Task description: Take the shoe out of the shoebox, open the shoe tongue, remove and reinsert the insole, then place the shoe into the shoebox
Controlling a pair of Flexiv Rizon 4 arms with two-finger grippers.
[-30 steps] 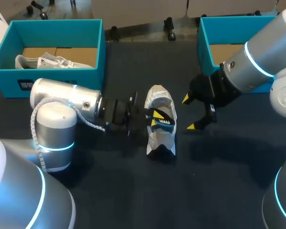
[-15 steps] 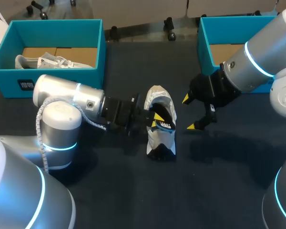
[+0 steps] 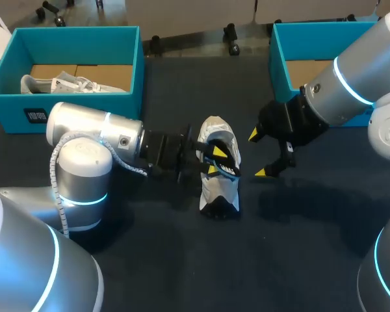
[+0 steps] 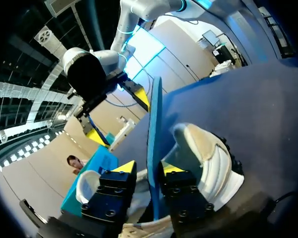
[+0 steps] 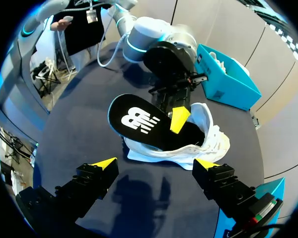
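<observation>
While left claw [image 3: 214, 161] pinches flat black insole [image 5: 139, 121], crumpled white fabric shoe [image 3: 219, 188]

I log one piece of furniture, the table [image 3: 169, 260]: its top is dark navy, matte and even in tone. Light comes from overhead, and soft, blurred shadows [image 3: 312, 198] lie on the surface. The right wrist view shows the same dark top [image 5: 84, 139].

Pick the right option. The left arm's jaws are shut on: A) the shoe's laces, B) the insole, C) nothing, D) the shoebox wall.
B: in the left wrist view the left jaws press the thin insole edge-on from both sides, right at the shoe.
</observation>
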